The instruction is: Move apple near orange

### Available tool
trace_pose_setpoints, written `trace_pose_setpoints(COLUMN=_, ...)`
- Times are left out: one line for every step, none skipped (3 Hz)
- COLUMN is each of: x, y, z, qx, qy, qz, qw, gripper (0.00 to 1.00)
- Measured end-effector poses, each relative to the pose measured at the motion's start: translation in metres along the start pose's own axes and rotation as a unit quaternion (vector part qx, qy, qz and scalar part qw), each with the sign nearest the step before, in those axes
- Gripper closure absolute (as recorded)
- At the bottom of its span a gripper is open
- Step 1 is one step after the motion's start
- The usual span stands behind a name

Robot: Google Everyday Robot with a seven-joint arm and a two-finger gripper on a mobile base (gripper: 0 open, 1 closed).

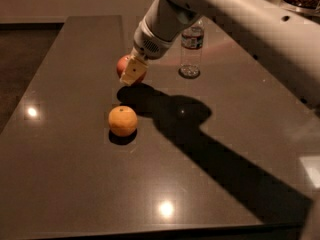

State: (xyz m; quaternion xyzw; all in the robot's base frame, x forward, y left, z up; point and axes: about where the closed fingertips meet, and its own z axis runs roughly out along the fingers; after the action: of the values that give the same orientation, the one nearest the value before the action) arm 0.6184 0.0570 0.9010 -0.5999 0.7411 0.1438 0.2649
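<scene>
Gripper clamped on small red apple, half hidden; round matte orange nr.

— What sort of place is this?
— Likely an office break room: polished dark tabletop, water bottle, jar of coffee beans. The jaws grip an apple mid-tabletop.

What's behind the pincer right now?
The apple, gripped by the pincer above the table. Only its red left side and a bit of its lower right show; the rest of the apple is covered.
</scene>
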Motion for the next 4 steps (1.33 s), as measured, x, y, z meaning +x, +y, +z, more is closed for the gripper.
trace_pose_setpoints(x=0.028, y=0.037, z=-0.023, qx=-0.021, qy=0.003, qz=-0.051, qw=0.9984, gripper=1.0)
trace_pose_setpoints(x=0.045, y=0.047, z=-0.032, qx=-0.032, qy=0.008, qz=-0.071, qw=0.9969, gripper=1.0)
trace_pose_setpoints(x=0.062, y=0.054, z=-0.038, qx=-0.053, qy=0.013, qz=-0.094, qw=0.994, gripper=1.0)
trace_pose_setpoints(x=0.068, y=0.069, z=-0.033, qx=-0.089, qy=0.01, qz=-0.131, qw=0.9874, gripper=1.0)
